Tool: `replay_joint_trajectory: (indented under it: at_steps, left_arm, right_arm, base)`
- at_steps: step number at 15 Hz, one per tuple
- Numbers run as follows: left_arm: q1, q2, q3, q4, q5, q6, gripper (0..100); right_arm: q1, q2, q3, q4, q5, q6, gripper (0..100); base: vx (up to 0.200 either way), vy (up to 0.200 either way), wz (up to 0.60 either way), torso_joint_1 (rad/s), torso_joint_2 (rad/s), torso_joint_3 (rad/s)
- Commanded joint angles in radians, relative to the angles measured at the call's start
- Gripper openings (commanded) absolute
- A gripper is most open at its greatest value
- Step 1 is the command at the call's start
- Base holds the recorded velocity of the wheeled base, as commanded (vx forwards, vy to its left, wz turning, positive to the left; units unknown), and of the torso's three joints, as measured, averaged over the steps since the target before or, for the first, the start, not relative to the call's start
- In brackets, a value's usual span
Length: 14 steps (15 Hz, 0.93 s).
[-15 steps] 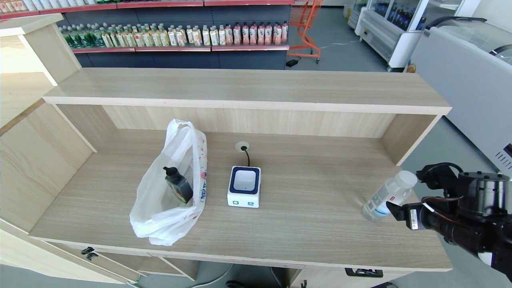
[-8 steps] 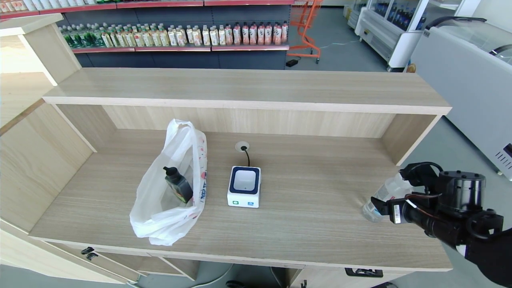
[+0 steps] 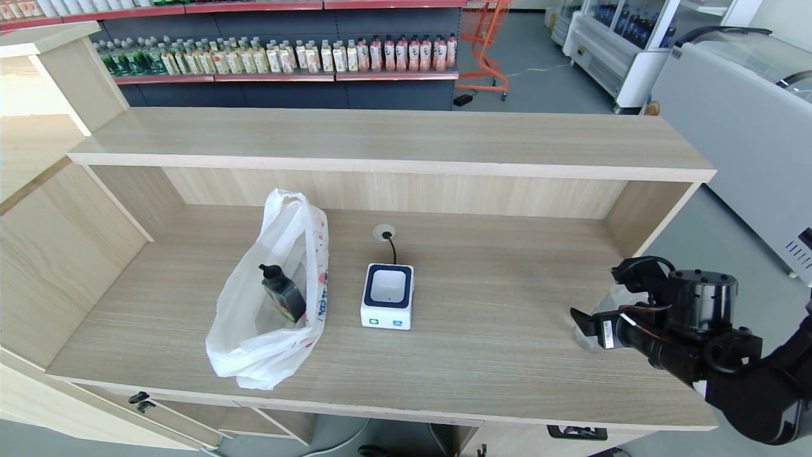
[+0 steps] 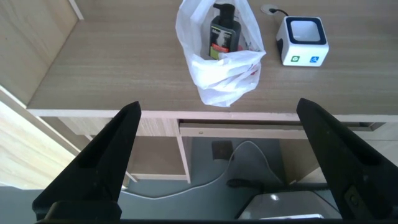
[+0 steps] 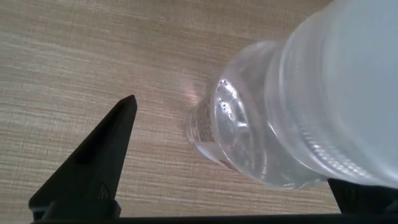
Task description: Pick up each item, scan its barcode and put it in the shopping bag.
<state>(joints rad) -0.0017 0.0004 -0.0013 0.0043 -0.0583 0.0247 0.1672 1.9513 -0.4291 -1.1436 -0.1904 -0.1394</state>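
Observation:
A clear plastic bottle [image 3: 587, 332] with a white cap stands near the counter's right end, mostly hidden behind my right gripper [image 3: 606, 298]. That gripper is open, one finger on each side of the bottle [image 5: 298, 112], and the left finger [image 5: 93, 174] stands apart from it. A white shopping bag [image 3: 266, 304] sits left of centre with a dark bottle [image 3: 282, 293] inside. The white barcode scanner [image 3: 387, 295] rests beside it. My left gripper [image 4: 214, 168] hangs open above the counter's front edge, facing the bag [image 4: 221, 68] and the scanner [image 4: 301, 40].
The wooden counter [image 3: 482, 355] has a raised back ledge [image 3: 393, 136] and side walls. The scanner's cable runs into a grommet hole [image 3: 384, 233]. Store shelves with drinks [image 3: 285, 57] and freezers [image 3: 748, 120] stand behind.
My right arm has moved left towards the clear bottle, and its open fingers now straddle it. The bottle, bag and scanner have stayed put.

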Motion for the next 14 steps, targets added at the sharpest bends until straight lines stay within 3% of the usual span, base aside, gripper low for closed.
replay_joint_trajectory:
  at_steps: [1, 9, 10, 14]
  left_arm:
    - [0.0, 0.0, 0.001, 0.0, 0.0, 0.0, 100]
    - [0.0, 0.0, 0.0, 0.0, 0.0, 0.0, 100]
    - [0.0, 0.0, 0.0, 0.0, 0.0, 0.0, 100]
    - [0.0, 0.0, 0.0, 0.0, -0.002, 0.0, 100]
  right_arm:
    - [0.002, 0.028, -0.014, -0.001, 0.0, 0.0, 100]
    - [0.017, 0.089, -0.072, -0.036, 0.0, -0.011, 100]
    - [0.017, 0.101, -0.08, -0.053, 0.002, -0.009, 0]
    - [0.017, 0.11, -0.077, -0.11, 0.034, -0.011, 0]
  base:
    - [0.0, 0.0, 0.0, 0.0, 0.0, 0.0]
    - [0.0, 0.0, 0.0, 0.0, 0.0, 0.0]
    - [0.0, 0.0, 0.0, 0.0, 0.0, 0.0]
    - [0.0, 0.0, 0.0, 0.0, 0.0, 0.0]
